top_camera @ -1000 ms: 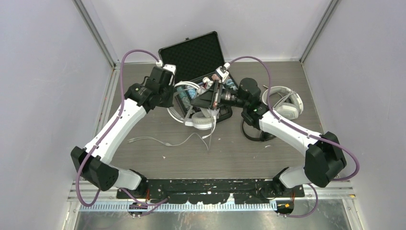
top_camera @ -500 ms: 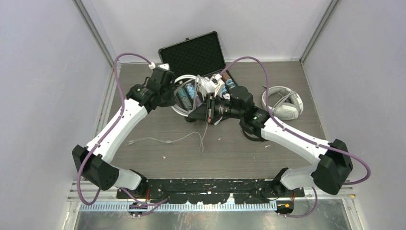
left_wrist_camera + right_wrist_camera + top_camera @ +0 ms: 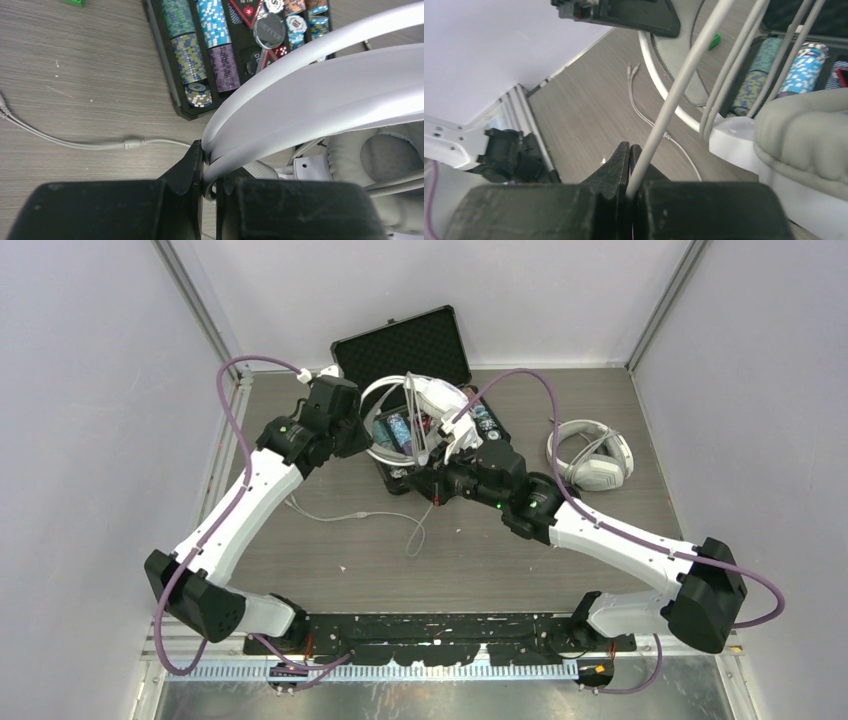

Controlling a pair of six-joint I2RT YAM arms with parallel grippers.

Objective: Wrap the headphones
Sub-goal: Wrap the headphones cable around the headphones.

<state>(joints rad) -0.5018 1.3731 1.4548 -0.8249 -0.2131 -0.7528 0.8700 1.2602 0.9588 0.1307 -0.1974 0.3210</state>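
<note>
The left gripper point(image 3: 210, 176) is clamped on the band of the white headset point(image 3: 320, 95), which hangs above the open case point(image 3: 405, 350). The right gripper point(image 3: 631, 167), just beside and nearer, pinches the cord point(image 3: 684, 80). The cord rises steeply toward the headset, and its loose end trails left over the wooden table point(image 3: 470, 570), where there is room.

White headset point(image 3: 325, 95) band runs off right edge of left wrist view, 1 ear cup point(image 3: 387, 160) clipped at the corner; cord point(image 3: 684, 85) exits top of right wrist view; case tray point(image 3: 390, 475) half covered overhead.
</note>
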